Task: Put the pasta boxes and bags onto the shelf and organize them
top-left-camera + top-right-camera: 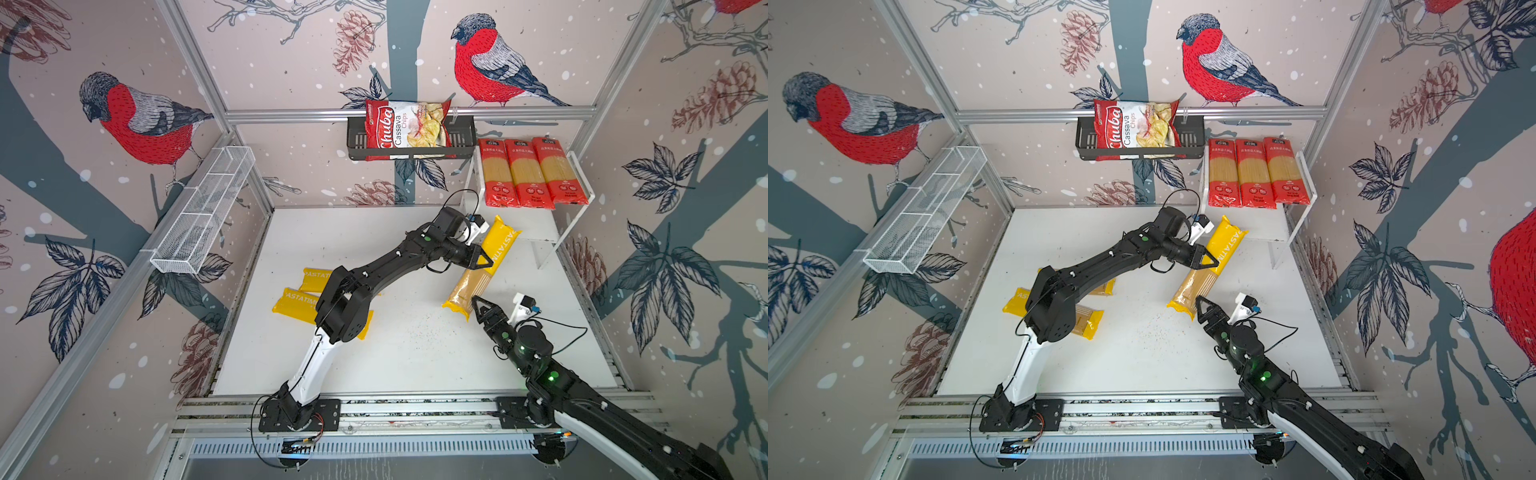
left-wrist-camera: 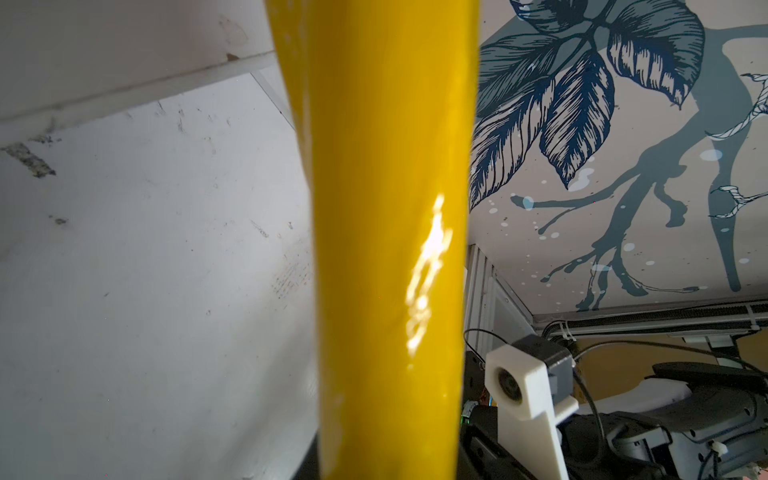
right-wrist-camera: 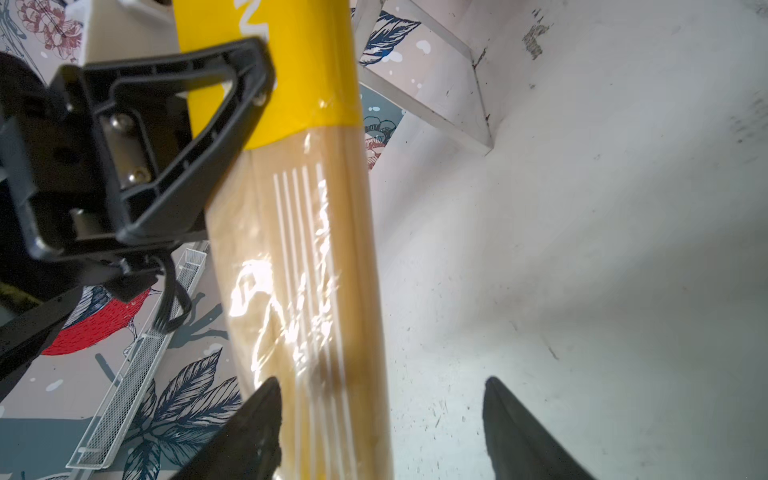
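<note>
We read "Chuba Cassava Chips" on the red-white bag (image 1: 405, 129) and "PASTATIME" on the lifted pack (image 1: 496, 249). The two flat-lying yellow packs (image 1: 293, 305) show parts of that word. The characters on the red packs (image 1: 525, 174) are too small for us to read.

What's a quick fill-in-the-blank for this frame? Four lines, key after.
The shelf holds ____ red-ended packs on its upper board.
The left pincer is shut on the held pack, whose ends are ____.
The right pincer stands ____ by that pack's free end.
On the table, ____ other PASTATIME packs lie under the left arm.
Missing: three; yellow; open; two.
</note>
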Controlling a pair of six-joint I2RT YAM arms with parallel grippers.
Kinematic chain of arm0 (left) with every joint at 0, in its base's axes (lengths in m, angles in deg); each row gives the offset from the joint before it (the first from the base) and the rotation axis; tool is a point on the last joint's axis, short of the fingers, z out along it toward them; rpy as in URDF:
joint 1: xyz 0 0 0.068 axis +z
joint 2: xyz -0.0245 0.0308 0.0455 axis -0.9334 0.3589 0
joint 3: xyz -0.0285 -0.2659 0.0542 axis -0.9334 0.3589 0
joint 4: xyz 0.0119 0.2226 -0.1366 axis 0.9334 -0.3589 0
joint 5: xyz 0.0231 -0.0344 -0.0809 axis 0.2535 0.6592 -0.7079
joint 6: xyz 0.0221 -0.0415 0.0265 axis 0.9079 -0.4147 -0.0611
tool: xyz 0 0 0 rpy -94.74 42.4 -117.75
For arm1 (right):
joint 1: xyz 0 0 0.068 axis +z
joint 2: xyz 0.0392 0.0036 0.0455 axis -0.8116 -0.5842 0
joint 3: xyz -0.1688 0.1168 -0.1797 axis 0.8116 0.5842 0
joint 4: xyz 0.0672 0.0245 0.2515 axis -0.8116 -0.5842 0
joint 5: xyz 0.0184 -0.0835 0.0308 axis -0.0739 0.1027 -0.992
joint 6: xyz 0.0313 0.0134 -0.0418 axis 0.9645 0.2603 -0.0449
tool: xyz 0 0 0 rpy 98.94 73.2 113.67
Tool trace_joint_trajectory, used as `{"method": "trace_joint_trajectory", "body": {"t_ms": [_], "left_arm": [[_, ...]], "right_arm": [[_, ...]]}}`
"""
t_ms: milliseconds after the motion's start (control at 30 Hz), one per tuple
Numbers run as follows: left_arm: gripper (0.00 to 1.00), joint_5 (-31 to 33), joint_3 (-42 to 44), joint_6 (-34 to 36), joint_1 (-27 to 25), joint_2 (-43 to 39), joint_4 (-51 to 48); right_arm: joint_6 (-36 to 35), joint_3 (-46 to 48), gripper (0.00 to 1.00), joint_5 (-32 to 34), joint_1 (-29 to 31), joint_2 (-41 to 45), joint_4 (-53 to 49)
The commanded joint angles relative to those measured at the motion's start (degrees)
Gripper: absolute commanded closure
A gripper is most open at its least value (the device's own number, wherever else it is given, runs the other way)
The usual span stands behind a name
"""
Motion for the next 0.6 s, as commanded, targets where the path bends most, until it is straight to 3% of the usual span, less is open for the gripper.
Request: {"method": "trace_joint_trajectory", "body": {"t_ms": [0,267,567], "left_arm": [[0.94,-3.40,-1.14,-6.34,0.60,0.96,7.61],[0.94,-2.87,-0.55,-25.43,1.40,4.10,29.23],[0.94,4.72,3.12,-37.72,1.49,5.38,45.03]], "right_arm": [[-0.08,0.82,0.24,-1.29,-0.11,0.96,2.12],[1.29,3.06,0.24,-0.23,-0.39,5.84,3.22],[4.04,3.45,0.25,-1.99,-5.06,5.53,6.51]]}}
